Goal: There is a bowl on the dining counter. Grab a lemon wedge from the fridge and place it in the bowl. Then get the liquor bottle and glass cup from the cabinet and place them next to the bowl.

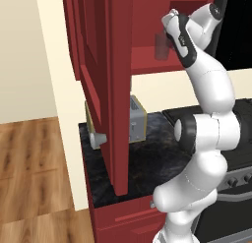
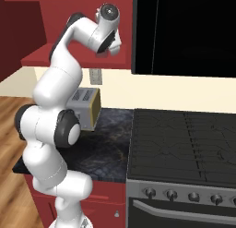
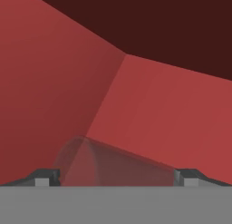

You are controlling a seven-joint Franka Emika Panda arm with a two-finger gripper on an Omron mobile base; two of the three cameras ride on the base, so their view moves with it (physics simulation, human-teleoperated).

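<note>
The red wall cabinet (image 1: 147, 60) stands open, its door (image 1: 115, 89) swung out toward me. On its lower shelf stands the glass cup (image 1: 161, 46), clear and upright. My gripper (image 3: 117, 177) reaches into the cabinet and is open, with the glass cup (image 3: 113, 164) between its two fingertips (image 3: 45, 177); I cannot tell whether they touch it. A small pale rounded knob is fixed to the open door. Bowl, lemon wedge, fridge and dining counter are out of view.
A grey toaster (image 1: 138, 120) with yellow edges sits on the black counter (image 1: 147, 163) under the cabinet. A black stove (image 2: 184, 139) with knobs is to the right, with a black panel (image 2: 184, 33) above it. The open door hangs over the counter's left part.
</note>
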